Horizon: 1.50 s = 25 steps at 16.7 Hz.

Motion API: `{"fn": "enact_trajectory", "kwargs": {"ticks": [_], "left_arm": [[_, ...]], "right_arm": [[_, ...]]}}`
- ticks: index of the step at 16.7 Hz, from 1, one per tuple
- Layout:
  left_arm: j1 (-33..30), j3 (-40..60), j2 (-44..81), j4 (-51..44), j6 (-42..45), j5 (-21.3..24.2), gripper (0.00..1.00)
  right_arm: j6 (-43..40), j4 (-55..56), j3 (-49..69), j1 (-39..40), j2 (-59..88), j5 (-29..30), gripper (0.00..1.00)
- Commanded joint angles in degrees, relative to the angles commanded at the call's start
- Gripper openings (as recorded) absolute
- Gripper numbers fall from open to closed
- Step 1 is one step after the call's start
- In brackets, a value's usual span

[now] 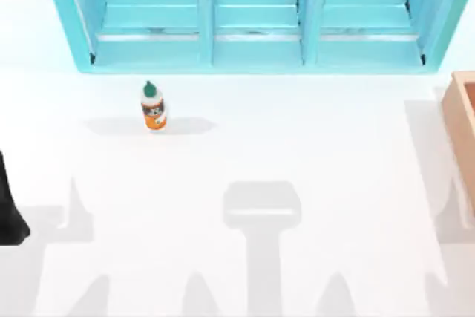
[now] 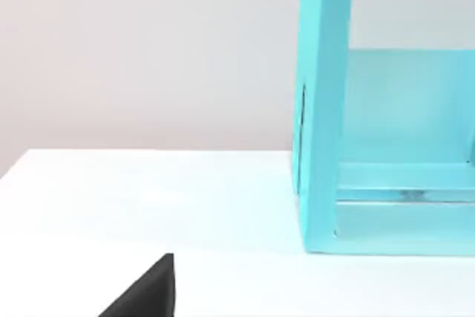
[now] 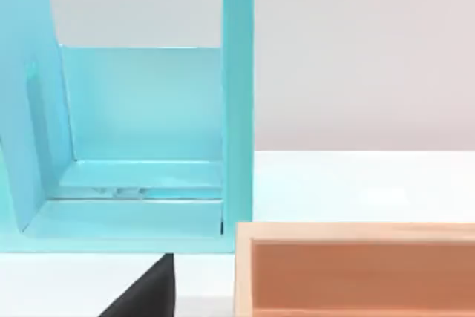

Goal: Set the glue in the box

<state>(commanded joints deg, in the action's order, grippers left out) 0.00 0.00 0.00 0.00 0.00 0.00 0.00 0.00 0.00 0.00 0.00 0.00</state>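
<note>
White counter (image 1: 245,146), left to right. Left arm (image 1: 9,209): parked at left edge, finger state cannot be told. Glue (image 1: 153,107): upright, left of centre, just before turquoise shelf unit (image 1: 256,50). Box (image 1: 464,120): far right edge, well apart from glue.

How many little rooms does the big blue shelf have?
3. The blue shelf at the far edge of the table has one compartment on the left, one in the middle and one on the right. Its upper part is cut off, so more could be hidden.
</note>
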Motion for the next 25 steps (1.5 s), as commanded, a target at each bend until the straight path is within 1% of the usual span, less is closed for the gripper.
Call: {"fn": "enact_trajectory", "kwargs": {"ticks": [4, 7, 9, 12, 16, 20, 25], "left_arm": [[0.0, 0.0, 0.0, 0.0, 0.0, 0.0, 1.00], [0.0, 0.0, 0.0, 0.0, 0.0, 0.0, 1.00], [0.0, 0.0, 0.0, 0.0, 0.0, 0.0, 1.00], [0.0, 0.0, 0.0, 0.0, 0.0, 0.0, 1.00], [0.0, 0.0, 0.0, 0.0, 0.0, 0.0, 1.00], [0.0, 0.0, 0.0, 0.0, 0.0, 0.0, 1.00], [0.0, 0.0, 0.0, 0.0, 0.0, 0.0, 1.00]], "right_arm": [[0.4, 0.5, 0.6, 0.8, 1.3, 0.7, 1.00], [2.3, 2.8, 3.5, 4.5, 7.8, 4.0, 1.00], [4.1, 5.1, 6.7, 8.4, 14.6, 7.5, 1.00], [7.2, 9.3, 13.0, 15.4, 28.1, 14.1, 1.00], [11.4, 15.9, 23.5, 26.0, 49.4, 24.2, 1.00], [14.8, 22.7, 35.7, 36.8, 72.3, 34.8, 1.00], [17.1, 30.9, 52.4, 48.6, 100.3, 47.1, 1.00]]}}
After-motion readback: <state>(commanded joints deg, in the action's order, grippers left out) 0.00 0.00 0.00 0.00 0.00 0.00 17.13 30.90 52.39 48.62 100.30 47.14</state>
